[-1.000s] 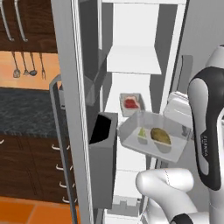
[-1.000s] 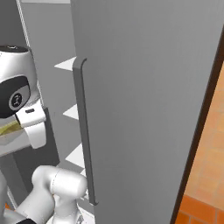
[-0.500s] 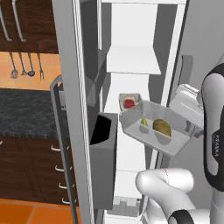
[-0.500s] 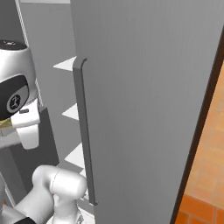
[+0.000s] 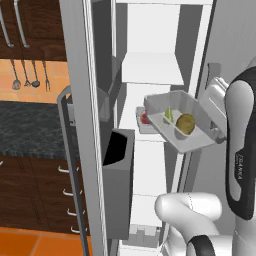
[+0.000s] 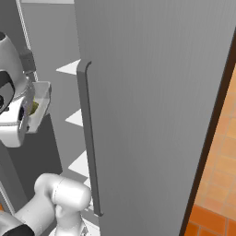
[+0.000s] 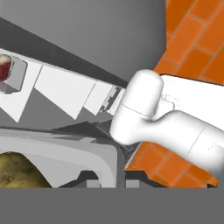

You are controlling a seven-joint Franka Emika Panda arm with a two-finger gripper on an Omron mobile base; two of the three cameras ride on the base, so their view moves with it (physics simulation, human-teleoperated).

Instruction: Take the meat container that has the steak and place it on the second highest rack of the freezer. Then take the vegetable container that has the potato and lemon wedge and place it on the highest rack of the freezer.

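Left base view: open freezer [image 5: 150,30], white racks, dark cabinets [image 5: 30,175], orange floor [image 5: 20,242].

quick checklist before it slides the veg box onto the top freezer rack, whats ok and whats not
1. Grip: hand shut on the vegetable container at its right edge. ok
2. Contents: potato and lemon wedge both inside the box. ok
3. Box level: it tilts, left rim higher, in the left base view. not ok
4. Height: box hangs below the highest rack, so it needs lifting first. not ok
5. First step: meat container with the steak sits inside the freezer on the second highest rack. ok
6. Clearance between box and the freezer's walls: cannot tell
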